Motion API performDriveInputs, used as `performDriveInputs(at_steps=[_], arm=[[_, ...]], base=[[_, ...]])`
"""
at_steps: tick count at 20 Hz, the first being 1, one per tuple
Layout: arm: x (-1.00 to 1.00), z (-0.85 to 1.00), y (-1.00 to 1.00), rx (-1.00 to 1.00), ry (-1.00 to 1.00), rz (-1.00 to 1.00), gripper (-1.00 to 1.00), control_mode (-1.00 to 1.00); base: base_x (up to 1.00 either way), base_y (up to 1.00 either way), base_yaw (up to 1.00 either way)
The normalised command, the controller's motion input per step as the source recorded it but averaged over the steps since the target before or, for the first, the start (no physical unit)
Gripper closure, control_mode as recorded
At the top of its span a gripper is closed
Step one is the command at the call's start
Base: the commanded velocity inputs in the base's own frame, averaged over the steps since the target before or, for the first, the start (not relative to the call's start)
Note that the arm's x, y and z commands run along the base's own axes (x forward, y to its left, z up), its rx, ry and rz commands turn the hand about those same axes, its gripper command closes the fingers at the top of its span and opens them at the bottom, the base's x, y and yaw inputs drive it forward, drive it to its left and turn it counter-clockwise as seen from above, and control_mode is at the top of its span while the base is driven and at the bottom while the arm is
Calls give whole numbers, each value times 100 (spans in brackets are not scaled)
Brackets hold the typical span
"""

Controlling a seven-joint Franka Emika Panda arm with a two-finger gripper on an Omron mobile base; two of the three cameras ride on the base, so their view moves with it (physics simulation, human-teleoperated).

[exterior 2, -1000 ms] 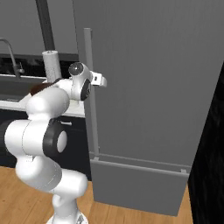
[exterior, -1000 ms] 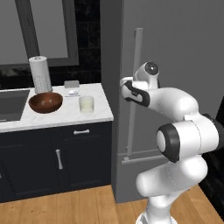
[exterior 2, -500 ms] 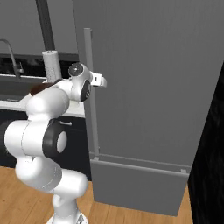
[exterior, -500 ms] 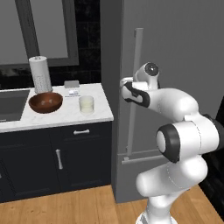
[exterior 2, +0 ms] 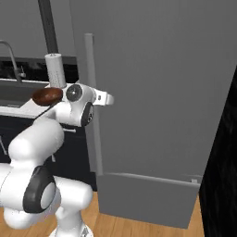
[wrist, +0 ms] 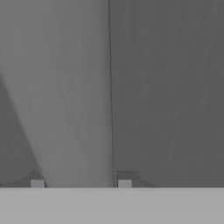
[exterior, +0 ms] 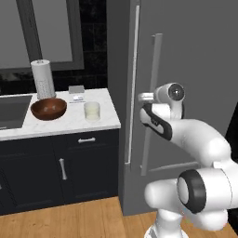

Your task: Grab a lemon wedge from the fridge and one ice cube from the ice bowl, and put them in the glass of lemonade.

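Hand view: two finger tips (wrist: 37,183) stand apart at the bottom edge, with grey fridge surface close ahead; the fridge's long vertical handle lies between them.
Gripper (exterior: 145,97): closed around the fridge's long vertical handle (exterior: 149,102), gripping the bar.
Fridge (exterior 2: 152,92): tall grey door with a drawer front below; in the left base view the door edge stands slightly proud of the body.
Glass of lemonade (exterior: 92,111): upright near the counter's (exterior: 69,123) right front corner.
Ice bowl (exterior: 48,108): just left of the glass, apart from it.
Paper-towel roll (exterior: 43,79): upright behind the bowl, toward the counter's back edge.
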Motion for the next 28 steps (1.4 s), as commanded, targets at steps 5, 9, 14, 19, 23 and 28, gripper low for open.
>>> performDriveInputs(at_steps=[5,9,14,19,23,28], arm=[[-100,79,-77,9,-17,-24,100,-100],[-100,100,-68,9,-15,-26,-100,-100],[-100,100,-54,9,-12,-25,-100,-100],[-94,100,-1,2,-8,-16,-100,-100],[-75,100,33,-1,3,-5,-100,-100],[-78,83,25,-7,-7,0,-100,-100]], base=[[0,0,0],[0,0,0],[0,0,0],[0,0,0],[0,0,0],[0,0,0]])
